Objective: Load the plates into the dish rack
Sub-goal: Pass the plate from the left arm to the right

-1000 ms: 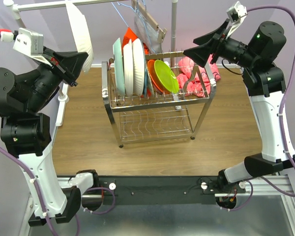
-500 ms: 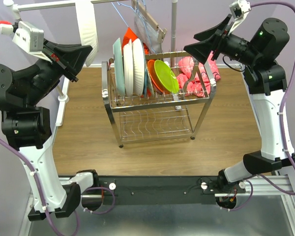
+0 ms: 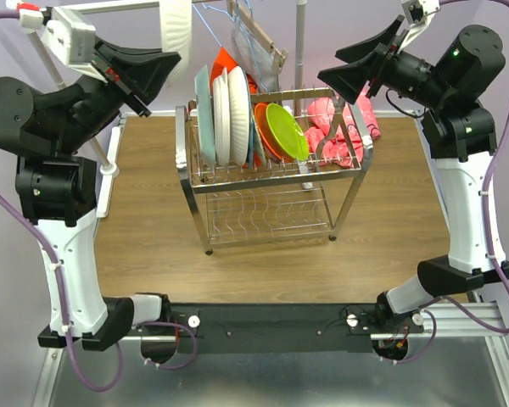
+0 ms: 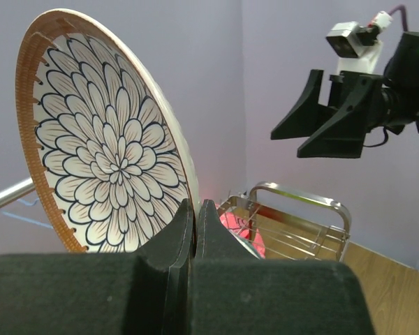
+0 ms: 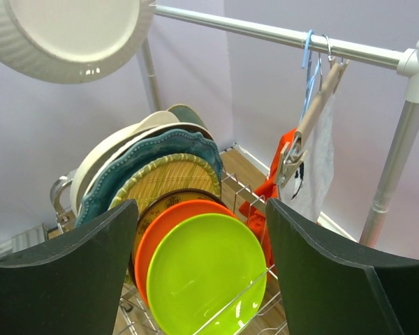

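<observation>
A white-and-brown floral plate [image 4: 105, 160] stands upright, its lower rim pinched in my shut left gripper [image 4: 195, 207]. From above, that plate [image 3: 176, 25] hangs edge-on, high and left of the dish rack [image 3: 276, 182], with the left gripper [image 3: 168, 61] under it. In the rack's upper shelf stand mint [image 3: 204, 114], white [image 3: 236, 114], orange [image 3: 265, 131] and lime green [image 3: 287, 131] plates. My right gripper [image 3: 332, 75] hovers open above the rack's right end with nothing between its fingers. Its wrist view looks down on the lime [image 5: 206, 276], orange [image 5: 164, 223], tan [image 5: 171, 181] and teal [image 5: 150, 153] plates.
A white clothes rail [image 3: 299, 42] with hangers and a hanging cloth [image 3: 256, 47] stands behind the rack. Red and pink cloths [image 3: 343, 131] lie at the rack's right end. The rack's lower shelf [image 3: 267, 216] holds no plates. The rail bar [image 5: 279, 33] runs high above and behind the rack.
My left arm has carried the floral plate up and rightward, toward the rack. The right gripper has risen slightly and stays open.
</observation>
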Motion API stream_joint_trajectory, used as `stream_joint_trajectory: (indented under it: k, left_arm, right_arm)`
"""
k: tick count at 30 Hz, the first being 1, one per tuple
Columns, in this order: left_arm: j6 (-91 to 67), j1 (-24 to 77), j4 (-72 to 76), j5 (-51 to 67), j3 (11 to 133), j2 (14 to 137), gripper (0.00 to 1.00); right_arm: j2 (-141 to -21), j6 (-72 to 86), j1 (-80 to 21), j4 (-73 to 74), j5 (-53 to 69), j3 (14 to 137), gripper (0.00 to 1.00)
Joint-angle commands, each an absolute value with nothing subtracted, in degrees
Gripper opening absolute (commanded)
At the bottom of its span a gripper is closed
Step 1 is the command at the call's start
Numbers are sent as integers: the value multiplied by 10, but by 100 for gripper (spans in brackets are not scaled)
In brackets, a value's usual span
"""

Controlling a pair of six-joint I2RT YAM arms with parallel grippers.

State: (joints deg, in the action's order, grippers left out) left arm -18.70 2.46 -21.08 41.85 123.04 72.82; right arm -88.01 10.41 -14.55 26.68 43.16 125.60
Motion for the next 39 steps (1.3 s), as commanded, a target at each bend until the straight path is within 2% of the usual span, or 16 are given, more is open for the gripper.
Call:
stream_joint_trajectory:
  k: [1,9,18,24,31,39]
  left_arm:
    - [-104,92,-136,334,1267,732,0]
    - [-35,177,-154,261,1295,765,0]
    - [97,266,-162,121,1301,793,0]
    - [204,354,-178,-24,1317,810,0]
    - [349,464,-178,-205,1300,825,0]
    - [508,555,-123,-373,1268,857,0]
  right_arm:
    - [-891,136,-143,246,425,1281,82]
    - [-895,173,-142,230,405,1287,82]
    - [-903,258,-137,210,360,1303,82]
    - [-923,306,-135,197,376,1324,82]
    - [-990,442,-137,141,419,1392,81]
    - [-1027,450,-157,126,420,1433,81]
